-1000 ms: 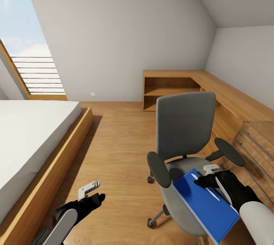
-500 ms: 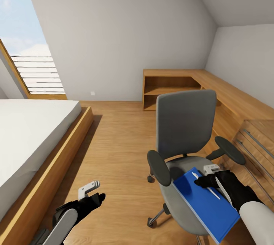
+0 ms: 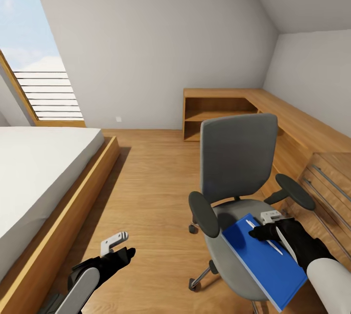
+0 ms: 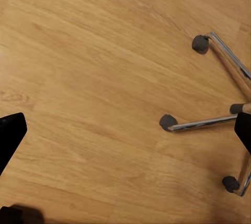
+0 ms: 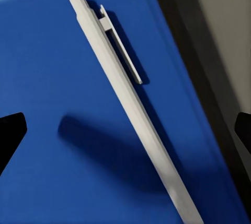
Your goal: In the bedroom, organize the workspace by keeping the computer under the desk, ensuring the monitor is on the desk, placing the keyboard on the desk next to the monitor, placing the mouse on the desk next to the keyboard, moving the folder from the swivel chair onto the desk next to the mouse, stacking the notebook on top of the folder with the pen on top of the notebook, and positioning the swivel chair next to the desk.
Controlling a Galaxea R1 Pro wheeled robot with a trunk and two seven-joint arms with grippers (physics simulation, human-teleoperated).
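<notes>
The grey swivel chair [image 3: 238, 158] stands on the bedroom's wood floor with the blue folder [image 3: 261, 263] lying across its seat. A pale pen [image 3: 265, 241] [image 5: 125, 104] lies on the folder. My right gripper [image 3: 276, 230] [image 5: 125, 130] hovers just over the folder, open, its fingers on either side of the pen without touching it. Low at the left, my left gripper [image 3: 123, 246] [image 4: 125, 130] is open over bare floor beside the chair's chrome base [image 4: 209, 122]. The desk, monitor, keyboard, mouse, computer and notebook are out of view.
A low wood-framed bed [image 3: 44, 177] fills the left side. A low open wood shelf unit [image 3: 219, 114] runs along the back and right walls, and a wood dresser [image 3: 326, 182] with bar handles sits right of the chair. Floor lies between bed and chair.
My right gripper has stayed in place over the folder. Chair, folder, pen and left gripper stay as they were.
</notes>
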